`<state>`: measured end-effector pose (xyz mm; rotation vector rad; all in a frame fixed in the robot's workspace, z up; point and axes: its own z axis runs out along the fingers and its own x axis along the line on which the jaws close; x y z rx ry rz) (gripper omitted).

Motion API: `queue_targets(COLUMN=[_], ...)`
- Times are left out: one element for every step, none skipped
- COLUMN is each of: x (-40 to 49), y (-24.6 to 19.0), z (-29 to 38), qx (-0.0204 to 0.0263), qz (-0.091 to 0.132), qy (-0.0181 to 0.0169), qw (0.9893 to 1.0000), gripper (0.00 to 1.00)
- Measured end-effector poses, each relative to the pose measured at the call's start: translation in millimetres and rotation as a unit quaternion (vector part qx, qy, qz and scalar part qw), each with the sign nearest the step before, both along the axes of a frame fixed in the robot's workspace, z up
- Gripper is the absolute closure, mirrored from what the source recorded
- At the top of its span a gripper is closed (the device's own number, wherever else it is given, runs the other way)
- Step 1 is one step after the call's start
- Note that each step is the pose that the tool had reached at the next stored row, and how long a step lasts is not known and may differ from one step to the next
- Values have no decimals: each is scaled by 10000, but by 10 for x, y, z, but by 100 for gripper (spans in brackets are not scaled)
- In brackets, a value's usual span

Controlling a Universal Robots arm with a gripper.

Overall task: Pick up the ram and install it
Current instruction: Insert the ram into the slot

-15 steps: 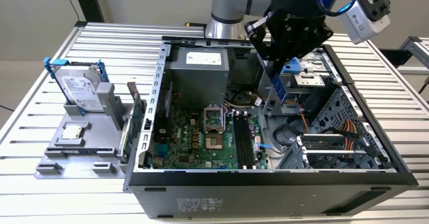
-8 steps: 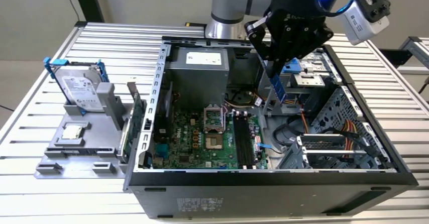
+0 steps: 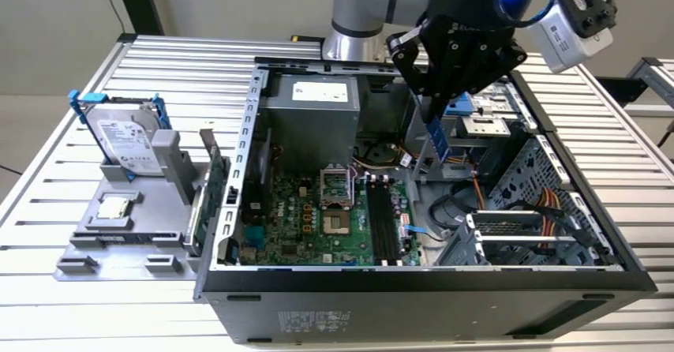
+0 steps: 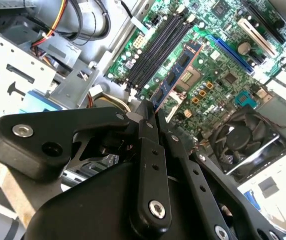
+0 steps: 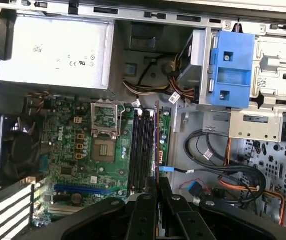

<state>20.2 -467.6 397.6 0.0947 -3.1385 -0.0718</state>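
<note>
Fingers (image 4: 147, 131) clamping half-hidden ram (image 4: 175, 77)

A silver ribbed table (image 3: 126, 60) held an open computer case (image 3: 421, 289) and, on the exterior view's left, a grey holder stand (image 3: 121, 237).

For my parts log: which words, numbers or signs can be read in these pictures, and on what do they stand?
"DELL" on the motherboard and "CE" on the power supply label; all other print is too small or blurred:
power supply label
hard drive label
case sticker
ram held in the pincer
</note>
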Motion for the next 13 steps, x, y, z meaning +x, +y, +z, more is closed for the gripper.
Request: queue_targets(x=[4, 8, 10, 13, 17, 23, 30, 38, 47, 55, 64, 73, 81], y=[0, 0, 0, -1, -1, -2, -3, -6, -8, -10, -12, -14, -16], z=[0, -1, -1, -1, -2, -3, -4, -4, -4, -4, -5, -5, -5], qx=[0, 0, 0, 0, 0, 1, 1, 1, 0, 0, 0, 0, 0], qz=[-14, -19, -20, -20, -19, -19, -20, -21, -22, -22, -23, -24, -25], qy=[0, 0, 0, 0, 0, 0, 0, 0, 0, 1, 1, 1, 1], qw=[10000, 10000, 10000, 10000, 10000, 10000, 10000, 10000, 10000, 10000, 10000, 10000, 10000], gripper=[100, 100, 100, 100, 100, 100, 100, 100, 100, 100, 100, 100, 100])
